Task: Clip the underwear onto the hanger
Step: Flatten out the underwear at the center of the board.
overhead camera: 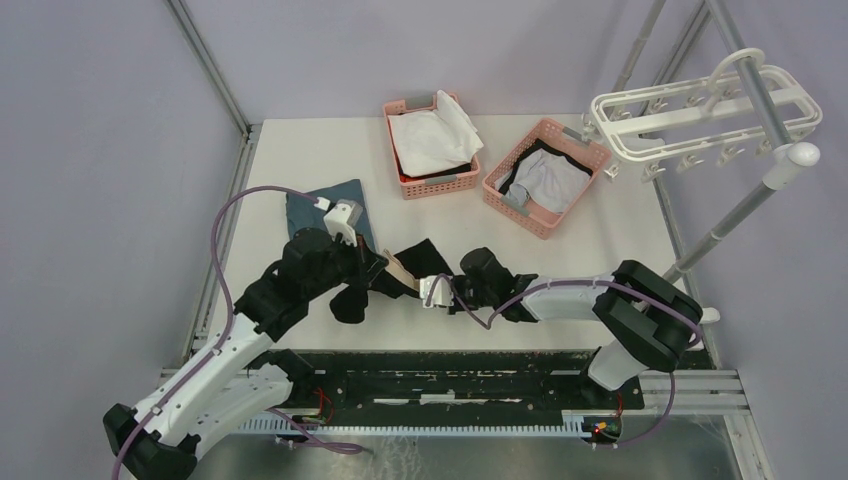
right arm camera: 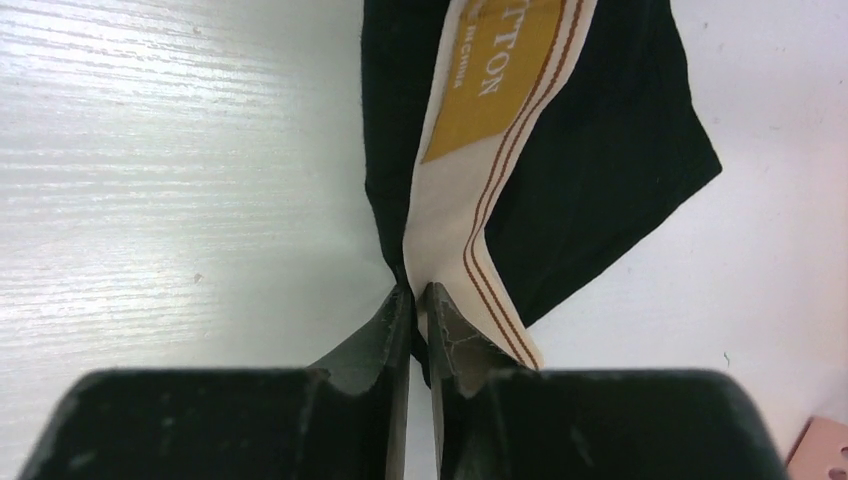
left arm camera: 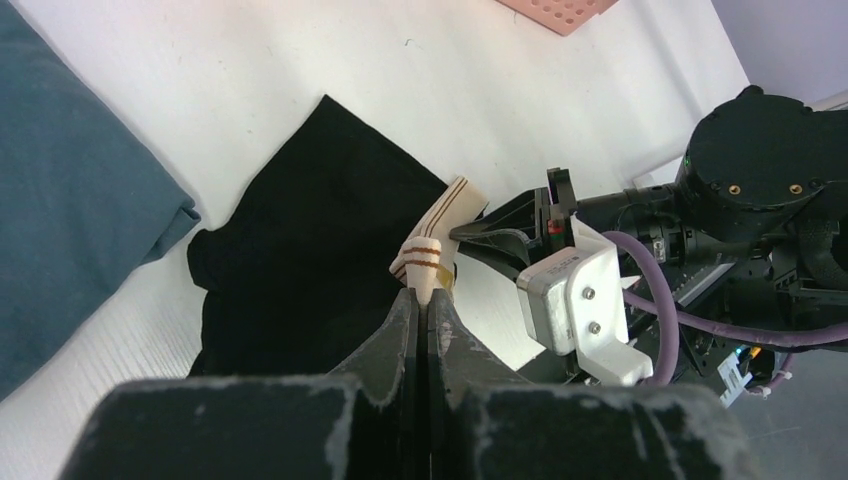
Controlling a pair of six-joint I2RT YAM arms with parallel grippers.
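Note:
The underwear [overhead camera: 424, 254], black with a beige waistband [overhead camera: 399, 271], lies crumpled on the white table between the two arms. My left gripper [left arm camera: 425, 294] is shut on a folded end of the waistband [left arm camera: 440, 228]; the black fabric [left arm camera: 300, 250] spreads on the table beyond it. From the opposite side, my right gripper [right arm camera: 415, 296] is shut on the waistband [right arm camera: 450, 230] and the black fabric [right arm camera: 600, 150] beside it, just below a yellow label. In the top view the left gripper [overhead camera: 380, 265] and right gripper [overhead camera: 414, 284] sit close together. The white hanger [overhead camera: 700, 112] hangs at the far right on a pole, its clips dangling.
Two pink baskets stand at the back, one [overhead camera: 404, 184] with a white garment, the other [overhead camera: 590, 150] with white and black clothes. A folded blue-grey cloth [overhead camera: 322, 205] lies behind the left arm. A metal frame post [overhead camera: 700, 245] slants at the right edge.

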